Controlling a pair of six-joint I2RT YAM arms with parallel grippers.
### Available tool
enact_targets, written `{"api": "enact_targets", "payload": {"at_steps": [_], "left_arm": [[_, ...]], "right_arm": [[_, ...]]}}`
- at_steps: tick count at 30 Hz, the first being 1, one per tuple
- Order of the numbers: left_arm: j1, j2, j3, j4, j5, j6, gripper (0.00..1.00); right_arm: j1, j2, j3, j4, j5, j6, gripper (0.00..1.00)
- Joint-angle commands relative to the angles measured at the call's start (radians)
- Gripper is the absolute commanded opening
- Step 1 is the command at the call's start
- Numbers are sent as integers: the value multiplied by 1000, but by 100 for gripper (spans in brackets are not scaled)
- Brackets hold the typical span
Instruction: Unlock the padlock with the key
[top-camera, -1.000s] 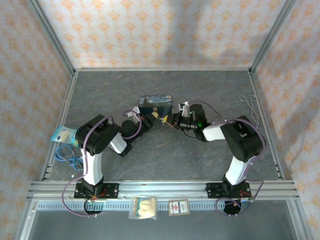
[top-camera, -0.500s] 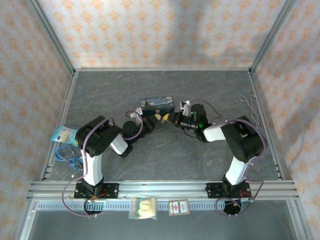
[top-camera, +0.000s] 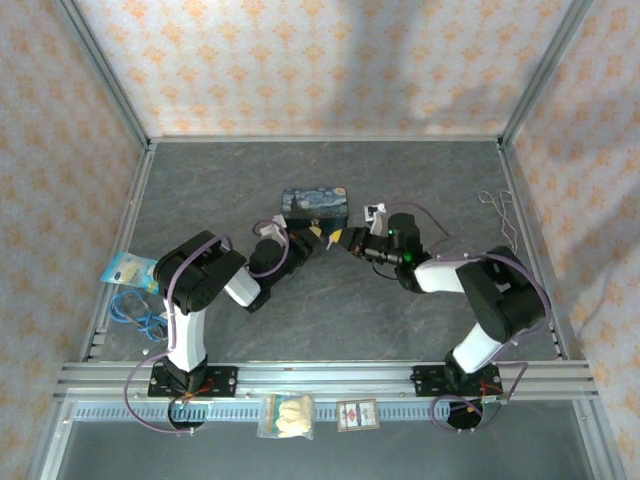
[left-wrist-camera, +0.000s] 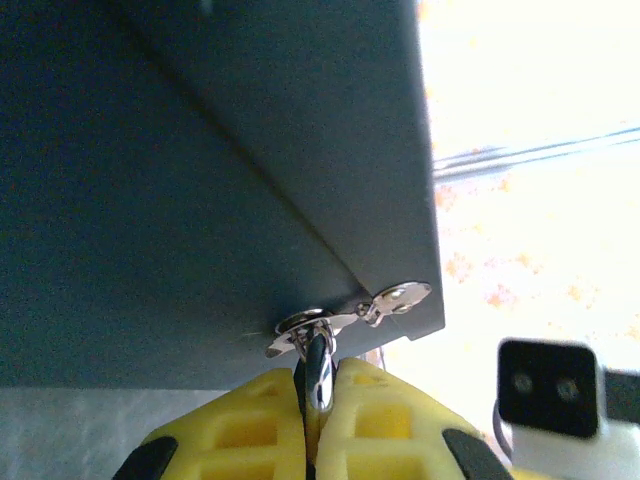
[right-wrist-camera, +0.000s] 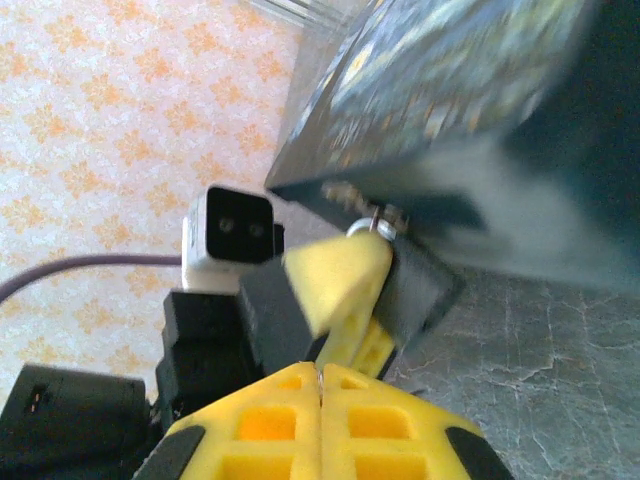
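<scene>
Tight against the box (left-wrist-camera: 200, 150) edge, left fingers (left-wrist-camera: 250, 425) pinch the padlock (left-wrist-camera: 318, 368) shackle.

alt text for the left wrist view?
The left gripper, yellow fingers pressed together, is shut on a thin silver metal piece right under the silver latch at the dark box's lower edge; bright wallpaper at right.

Two black-and-white arms (top-camera: 182, 335), purple cables (right-wrist-camera: 60, 268), yellow waffle-patterned fingers (left-wrist-camera: 250, 430), perhaps a green light (top-camera: 403, 258) at one wrist
</scene>
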Motion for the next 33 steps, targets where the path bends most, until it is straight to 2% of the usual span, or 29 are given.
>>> {"api": "enact_targets", "payload": {"at_steps": [1,2,3,7,11,17,22,25,33], "left_arm": [[-10,35,62,2,-53,32,0],[-12,39,68,-5,-58,32,0],[-16,42,71,-13,-57,34,4],[-20,30,50,-32,-49,29,37],[-19,-36,-44,-9,-47,13,49],[-34,-191,-181,64,3,-45,51],[-78,-295,-185,-41,-7,-49,56],[-91,-301,-165,-90,-4,-51,57],[-118,-251,-130,23,26,-98,55]], "right_arm": [[0,-63,-21,-72,57,-68,0],[-1,-78,-28,-80,70,-70,0],[1,-90,-31,-86,81,-72,0],[-1,-121,-46,-92,127,-62,0],[0,-143,-60,-63,175,-22,0],[8,-151,-101,29,271,142,0],[62,-143,-86,54,354,195,0],[83,-127,-72,70,365,206,0],[109,-108,-68,140,353,254,0]]}}
